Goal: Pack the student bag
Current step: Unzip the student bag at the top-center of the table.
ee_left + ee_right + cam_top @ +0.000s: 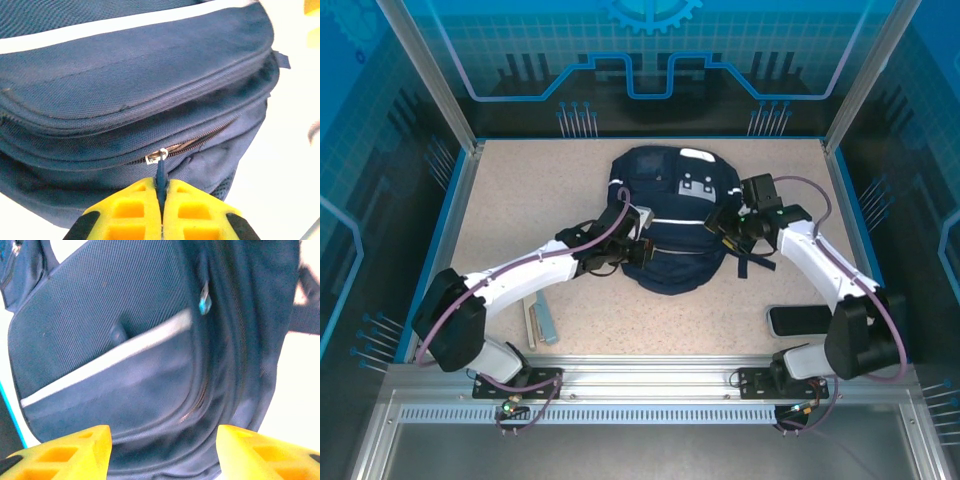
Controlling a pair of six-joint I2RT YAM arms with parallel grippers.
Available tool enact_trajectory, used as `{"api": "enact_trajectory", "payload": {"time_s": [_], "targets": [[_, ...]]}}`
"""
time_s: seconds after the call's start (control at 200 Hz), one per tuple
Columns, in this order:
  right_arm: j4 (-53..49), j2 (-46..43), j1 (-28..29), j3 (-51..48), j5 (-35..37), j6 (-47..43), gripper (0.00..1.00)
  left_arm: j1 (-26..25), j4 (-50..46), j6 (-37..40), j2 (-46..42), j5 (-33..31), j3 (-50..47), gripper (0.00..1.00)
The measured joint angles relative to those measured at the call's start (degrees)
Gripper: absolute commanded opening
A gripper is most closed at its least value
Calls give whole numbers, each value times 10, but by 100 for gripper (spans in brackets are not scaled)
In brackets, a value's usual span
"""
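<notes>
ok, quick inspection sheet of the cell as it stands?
Surface: speckled beige table, no spills seen.
Job's things: bag lying mid-table.
Clutter: dark flat case by the right arm's base; slim items by the left arm.
Grippers: left gripper shut on the zip pull; right gripper open, facing the bag's side.
Cables: purple cables along both arms.
Surroundings: blue panels, metal frame.

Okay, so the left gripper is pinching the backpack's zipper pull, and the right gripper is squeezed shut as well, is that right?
Not quite. The left gripper does pinch the zipper pull of the student bag, but the right gripper is open: the right wrist view shows its yellow fingers wide apart, gripping nothing.
</notes>
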Motion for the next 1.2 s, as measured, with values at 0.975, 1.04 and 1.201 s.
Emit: {"api": "enact_trajectory", "payload": {"time_s": [0.975, 1.04, 1.201], "targets": [[74, 29, 69, -54, -49, 173, 7, -36, 45, 41, 42, 18, 19, 0], [69, 23, 69, -54, -36, 166, 5, -34, 38, 51, 34, 1, 12, 0], [54, 13, 69, -48, -8, 153, 2, -5, 26, 70, 0, -33, -22, 0]]}}
